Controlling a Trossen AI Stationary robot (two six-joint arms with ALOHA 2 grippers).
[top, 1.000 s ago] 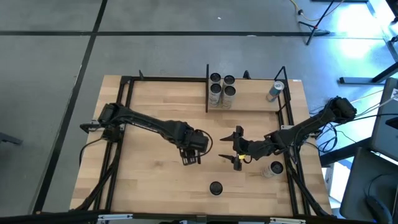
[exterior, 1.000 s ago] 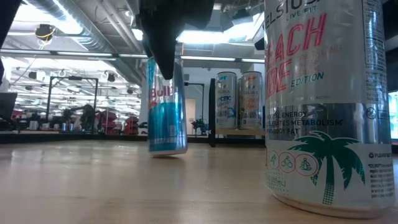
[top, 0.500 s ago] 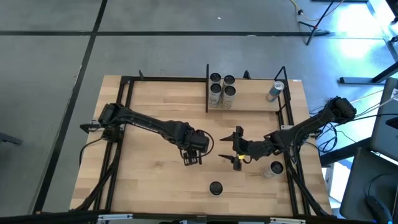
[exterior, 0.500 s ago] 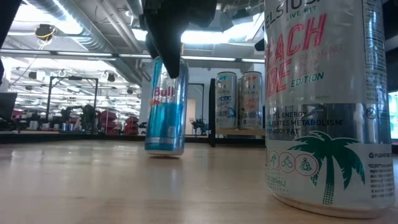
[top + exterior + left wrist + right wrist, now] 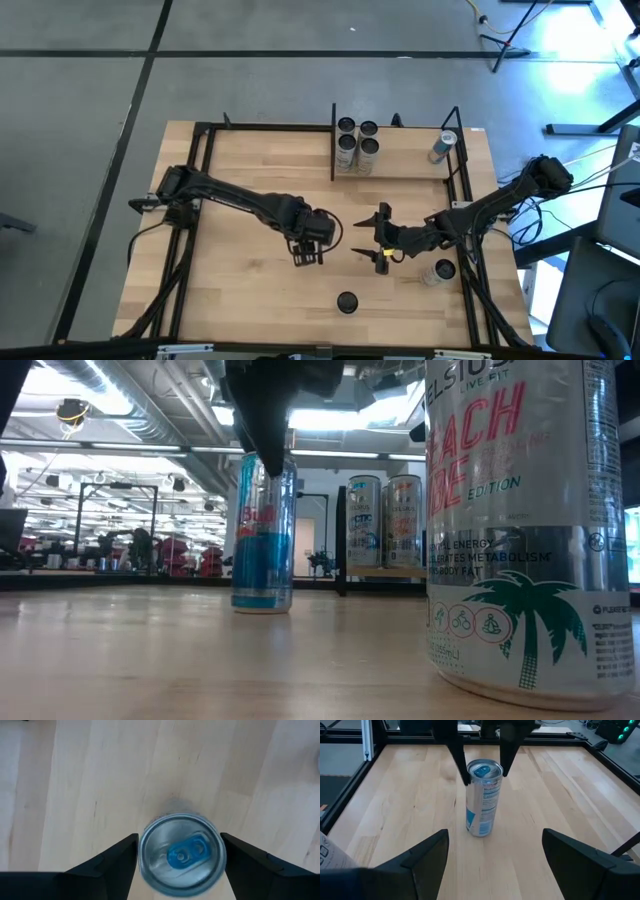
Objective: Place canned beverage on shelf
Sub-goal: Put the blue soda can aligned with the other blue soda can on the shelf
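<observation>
- One slim blue-and-silver drink can (image 5: 482, 797) is standing upright mid-frame, left gripper (image 5: 482, 757) straddling its top, fingers slightly apart.
- Right gripper (image 5: 383, 238) is idling wide open, empty.

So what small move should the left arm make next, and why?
Probably open the left pincer wider and back away from the blue can: its fingers straddle the can's top with gaps either side, and the can stands upright on the table, just set down.

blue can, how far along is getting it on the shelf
Done: five cans already stand on the shelf. In hand: the left gripper straddles the blue can, upright on the table. Left: let go and back away, then regrip, lift, carry to shelf. The right gripper waits nearby, open.
</observation>
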